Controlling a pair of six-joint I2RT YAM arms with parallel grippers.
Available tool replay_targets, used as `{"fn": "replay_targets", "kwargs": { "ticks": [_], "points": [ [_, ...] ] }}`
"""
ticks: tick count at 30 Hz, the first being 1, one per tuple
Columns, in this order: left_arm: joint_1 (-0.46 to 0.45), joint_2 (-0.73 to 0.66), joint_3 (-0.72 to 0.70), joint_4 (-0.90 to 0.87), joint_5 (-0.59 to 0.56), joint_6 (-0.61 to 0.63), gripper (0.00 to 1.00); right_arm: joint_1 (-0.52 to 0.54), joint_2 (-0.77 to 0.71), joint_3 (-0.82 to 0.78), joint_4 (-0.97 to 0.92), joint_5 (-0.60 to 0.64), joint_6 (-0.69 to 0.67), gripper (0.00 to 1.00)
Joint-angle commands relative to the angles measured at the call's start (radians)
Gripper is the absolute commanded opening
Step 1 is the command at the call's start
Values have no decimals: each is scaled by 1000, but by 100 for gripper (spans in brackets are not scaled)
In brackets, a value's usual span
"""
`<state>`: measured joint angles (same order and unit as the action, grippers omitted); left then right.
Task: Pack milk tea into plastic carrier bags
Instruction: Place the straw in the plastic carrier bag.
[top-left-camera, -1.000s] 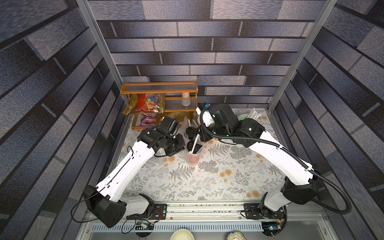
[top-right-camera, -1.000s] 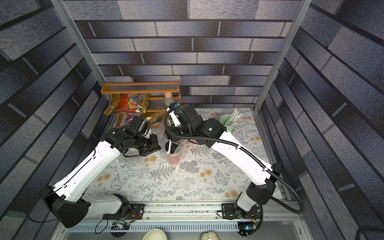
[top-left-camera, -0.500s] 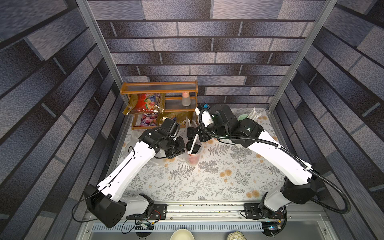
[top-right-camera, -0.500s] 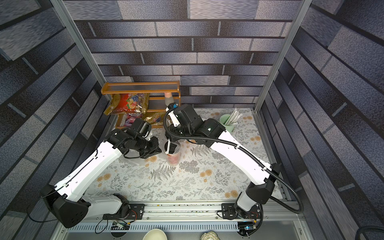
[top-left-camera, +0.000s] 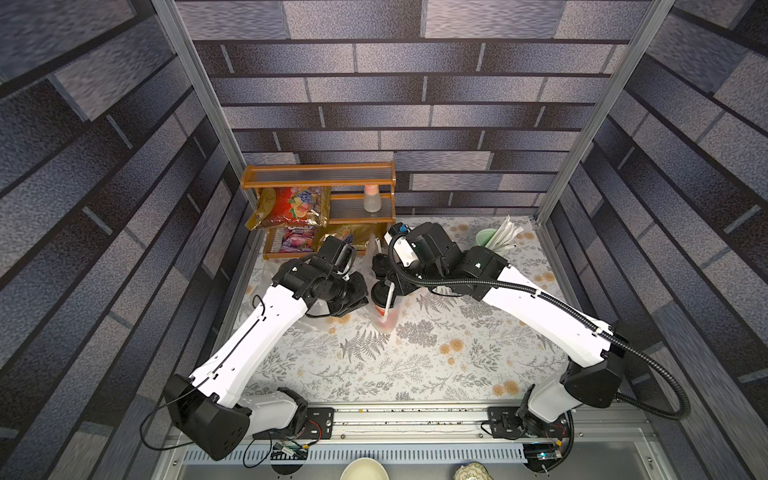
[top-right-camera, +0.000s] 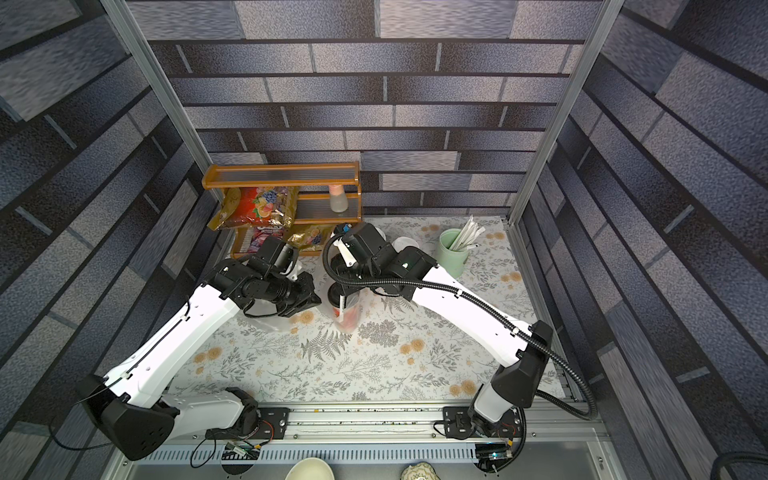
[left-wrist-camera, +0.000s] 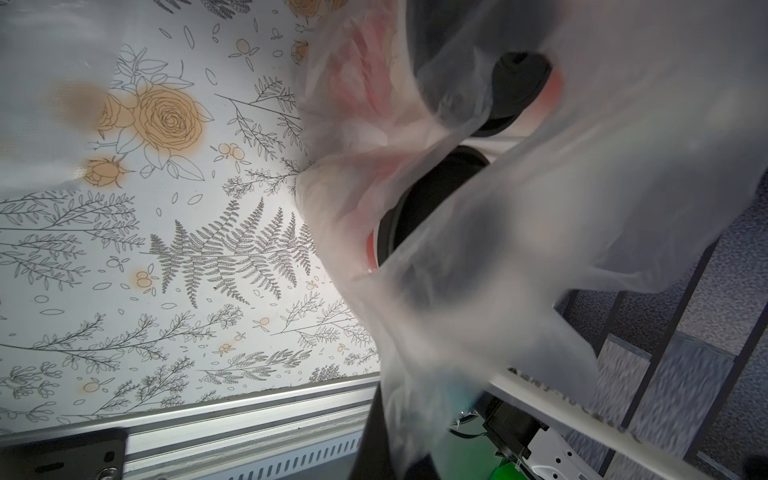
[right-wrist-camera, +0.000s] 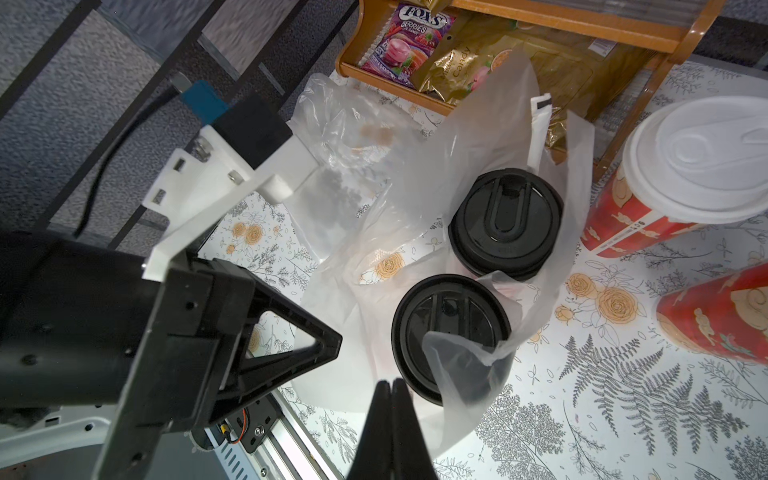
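Two black-lidded red milk tea cups (right-wrist-camera: 505, 220) (right-wrist-camera: 451, 328) stand inside a clear plastic carrier bag (right-wrist-camera: 469, 166); a top view shows the bag (top-left-camera: 384, 311) at mid-table. My left gripper (left-wrist-camera: 395, 457) is shut on the bag's film, which drapes across its camera; in both top views it (top-left-camera: 360, 297) (top-right-camera: 313, 297) sits just left of the cups. My right gripper (right-wrist-camera: 390, 384) is shut, tips against the bag's near edge, and no film shows between them. A white-lidded cup (right-wrist-camera: 698, 166) and another red cup (right-wrist-camera: 715, 316) stand outside the bag.
An orange rack (top-left-camera: 318, 183) at the back left holds snack packets (top-left-camera: 291, 205) and a small bottle (top-left-camera: 371, 199). A pale green cup of straws (top-left-camera: 486, 239) stands at the back right. A second loose bag (right-wrist-camera: 340, 120) lies by the rack. The metal rail (top-left-camera: 415, 415) runs along the front.
The left wrist has shifted very slightly beside the bagged cups. The right arm has moved left and toward the front, the cups look nearly unmoved, and both grippers stay shut.
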<state>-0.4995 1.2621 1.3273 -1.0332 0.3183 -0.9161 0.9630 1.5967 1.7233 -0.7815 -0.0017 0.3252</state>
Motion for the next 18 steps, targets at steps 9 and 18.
{"fn": "replay_targets", "kwargs": {
  "ticks": [9, 18],
  "points": [
    [10, -29, -16, 24, 19, 9, 0, 23, 4, -100, 132, -11, -41, 0],
    [13, -31, -16, 31, 25, 3, 0, 60, 19, -188, 206, 7, -87, 0]
  ]
}}
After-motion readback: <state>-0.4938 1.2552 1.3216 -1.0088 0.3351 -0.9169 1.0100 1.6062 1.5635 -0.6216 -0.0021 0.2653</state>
